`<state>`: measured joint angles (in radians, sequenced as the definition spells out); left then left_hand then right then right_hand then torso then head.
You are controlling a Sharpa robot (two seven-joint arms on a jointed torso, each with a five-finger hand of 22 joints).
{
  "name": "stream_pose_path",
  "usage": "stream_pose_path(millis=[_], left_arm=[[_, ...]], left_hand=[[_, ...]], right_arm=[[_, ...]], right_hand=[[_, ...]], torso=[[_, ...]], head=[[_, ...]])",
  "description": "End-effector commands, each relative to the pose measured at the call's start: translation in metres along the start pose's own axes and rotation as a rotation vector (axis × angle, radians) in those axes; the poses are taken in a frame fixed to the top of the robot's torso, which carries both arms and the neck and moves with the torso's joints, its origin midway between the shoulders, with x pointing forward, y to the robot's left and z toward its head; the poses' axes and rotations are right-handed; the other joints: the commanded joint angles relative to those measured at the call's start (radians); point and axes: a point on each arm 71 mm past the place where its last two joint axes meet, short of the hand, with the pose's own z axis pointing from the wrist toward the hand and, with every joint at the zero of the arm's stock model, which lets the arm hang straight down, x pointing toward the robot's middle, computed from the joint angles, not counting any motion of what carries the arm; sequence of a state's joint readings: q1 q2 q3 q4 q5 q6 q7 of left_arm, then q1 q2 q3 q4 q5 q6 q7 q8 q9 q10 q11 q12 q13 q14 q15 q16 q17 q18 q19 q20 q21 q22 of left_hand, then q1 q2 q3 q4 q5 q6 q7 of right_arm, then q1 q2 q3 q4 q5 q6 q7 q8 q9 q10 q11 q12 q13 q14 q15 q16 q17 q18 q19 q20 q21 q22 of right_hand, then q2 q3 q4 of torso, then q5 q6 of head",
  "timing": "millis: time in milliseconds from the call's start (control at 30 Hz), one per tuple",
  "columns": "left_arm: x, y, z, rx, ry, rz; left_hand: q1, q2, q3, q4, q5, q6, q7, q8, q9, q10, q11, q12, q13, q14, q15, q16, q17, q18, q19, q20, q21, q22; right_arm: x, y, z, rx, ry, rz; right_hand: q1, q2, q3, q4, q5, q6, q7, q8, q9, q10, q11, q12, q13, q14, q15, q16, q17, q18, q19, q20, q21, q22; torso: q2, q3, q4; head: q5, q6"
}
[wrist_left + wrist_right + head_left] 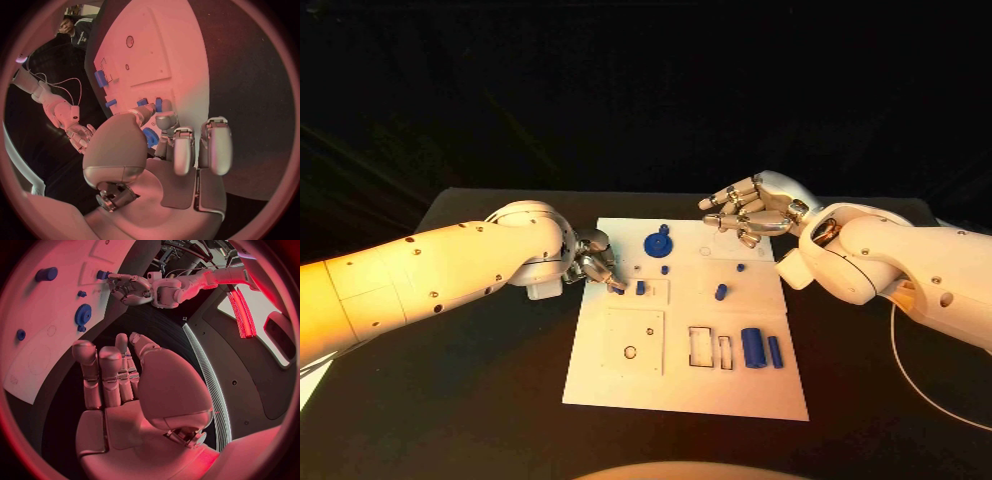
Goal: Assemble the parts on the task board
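Task board [733, 390] sits centre frame; left hand [596, 262] at its left edge pinches a small blue peg [617, 288], so I'd lower it slowly and straight. Right hand [750, 210], upper right, hangs loose and empty.

Black table [473, 400] — matte top, far edge meeting a black backdrop [646, 90] in unbroken darkness. Thin white cable [913, 385] curving across the table's right side. Light — warm, reddish cast throughout.
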<state>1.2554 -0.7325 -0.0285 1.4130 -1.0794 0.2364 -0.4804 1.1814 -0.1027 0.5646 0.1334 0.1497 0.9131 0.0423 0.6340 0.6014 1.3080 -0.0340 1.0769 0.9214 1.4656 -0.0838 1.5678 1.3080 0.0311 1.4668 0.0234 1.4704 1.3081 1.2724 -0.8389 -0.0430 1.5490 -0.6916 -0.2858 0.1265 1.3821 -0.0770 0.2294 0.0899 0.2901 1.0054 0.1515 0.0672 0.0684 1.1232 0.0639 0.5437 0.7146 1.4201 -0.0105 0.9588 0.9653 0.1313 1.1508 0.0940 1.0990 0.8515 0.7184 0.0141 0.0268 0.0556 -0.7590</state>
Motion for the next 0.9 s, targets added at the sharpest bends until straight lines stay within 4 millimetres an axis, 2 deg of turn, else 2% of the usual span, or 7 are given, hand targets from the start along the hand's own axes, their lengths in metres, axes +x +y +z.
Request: stream_pose_path(millis=[33,567,600,667,700,900], left_arm=[[0.0040,-0.0006,0.0005,-0.008,0.030,0.025],[0.0057,-0.0074,0.0039,-0.041,0.019,0.031],[0.0061,-0.0079,0.0041,-0.044,0.021,0.033],[0.0071,-0.0086,0.0044,-0.053,0.025,0.036],[0.0076,-0.0088,0.0045,-0.058,0.028,0.038],[0.0095,-0.0091,0.0048,-0.080,0.040,0.047]], left_hand=[[0.006,0.003,0.140,-0.136,0.003,0.010,-0.001,0.000,-0.001,0.011,0.001,0.006,0.004,0.105,-0.007,0.003,0.263,-0.001,0.057,-0.005,-0.002,0.151],[0.002,0.001,0.143,-0.137,0.008,0.015,-0.002,-0.002,-0.003,0.015,0.000,0.009,0.009,0.105,-0.007,0.003,0.263,-0.001,0.057,-0.006,-0.004,0.149],[-0.003,0.000,0.144,-0.137,0.016,0.018,-0.002,-0.004,-0.004,0.018,-0.001,0.011,0.013,0.105,-0.008,0.003,0.263,-0.001,0.057,-0.006,-0.003,0.149],[-0.026,-0.012,0.135,-0.134,0.101,0.031,-0.006,-0.003,-0.005,0.031,-0.003,0.022,0.030,0.105,-0.010,0.003,0.263,-0.002,0.059,-0.007,0.002,0.156],[-0.035,-0.014,0.128,-0.130,0.116,0.037,-0.009,-0.001,-0.005,0.038,-0.005,0.031,0.040,0.105,-0.010,0.003,0.263,-0.003,0.061,-0.008,0.006,0.160],[-0.070,-0.016,0.092,-0.113,0.125,0.053,-0.017,-0.001,-0.011,0.054,-0.011,0.048,0.066,0.105,-0.015,0.003,0.263,-0.007,0.067,-0.011,0.017,0.173]], right_arm=[[0.0012,0.0000,0.0000,-0.003,0.014,0.001],[0.0015,0.0004,-0.0003,-0.004,0.013,0.002],[0.0015,0.0004,-0.0002,-0.004,0.013,0.002],[0.0016,0.0005,-0.0002,-0.004,0.013,0.002],[0.0016,0.0005,-0.0003,-0.004,0.013,0.002],[0.0014,0.0000,-0.0002,-0.003,0.017,0.002]], right_hand=[[-0.008,0.000,0.007,0.001,0.005,-0.003,0.003,0.000,0.001,-0.008,-0.001,-0.001,-0.001,-0.007,-0.001,-0.005,-0.002,0.015,-0.006,0.001,-0.006,-0.002],[-0.008,0.000,0.007,0.001,0.005,-0.003,0.003,0.000,0.001,-0.008,-0.001,-0.001,-0.001,-0.007,-0.001,-0.006,-0.002,0.016,-0.007,0.001,-0.007,-0.004],[-0.008,0.000,0.007,0.001,0.005,-0.003,0.003,0.000,0.001,-0.008,-0.001,-0.001,-0.001,-0.007,-0.001,-0.006,-0.002,0.016,-0.007,0.001,-0.007,-0.004],[-0.008,0.000,0.007,0.001,0.005,-0.003,0.003,0.000,0.001,-0.008,-0.001,-0.001,-0.001,-0.007,-0.001,-0.006,-0.002,0.016,-0.007,0.001,-0.007,-0.004],[-0.008,0.000,0.007,0.001,0.005,-0.003,0.003,0.000,0.001,-0.008,-0.001,-0.001,-0.001,-0.007,-0.001,-0.006,-0.002,0.016,-0.007,0.001,-0.007,-0.004],[-0.009,0.000,0.007,0.001,0.005,-0.004,0.003,0.001,0.001,-0.009,-0.001,-0.001,-0.002,-0.007,-0.001,-0.005,-0.001,0.016,-0.007,0.001,-0.008,-0.004]], torso=[[0.000,0.0000,0.0004],[0.000,-0.0001,0.0006],[0.000,0.0002,0.0006],[0.000,0.0004,0.0001],[0.000,0.0004,-0.0002],[0.000,0.0007,-0.0008]], head=[[0.003,-0.001],[0.002,-0.006],[0.002,-0.006],[0.002,-0.006],[0.002,-0.006],[0.000,-0.009]])
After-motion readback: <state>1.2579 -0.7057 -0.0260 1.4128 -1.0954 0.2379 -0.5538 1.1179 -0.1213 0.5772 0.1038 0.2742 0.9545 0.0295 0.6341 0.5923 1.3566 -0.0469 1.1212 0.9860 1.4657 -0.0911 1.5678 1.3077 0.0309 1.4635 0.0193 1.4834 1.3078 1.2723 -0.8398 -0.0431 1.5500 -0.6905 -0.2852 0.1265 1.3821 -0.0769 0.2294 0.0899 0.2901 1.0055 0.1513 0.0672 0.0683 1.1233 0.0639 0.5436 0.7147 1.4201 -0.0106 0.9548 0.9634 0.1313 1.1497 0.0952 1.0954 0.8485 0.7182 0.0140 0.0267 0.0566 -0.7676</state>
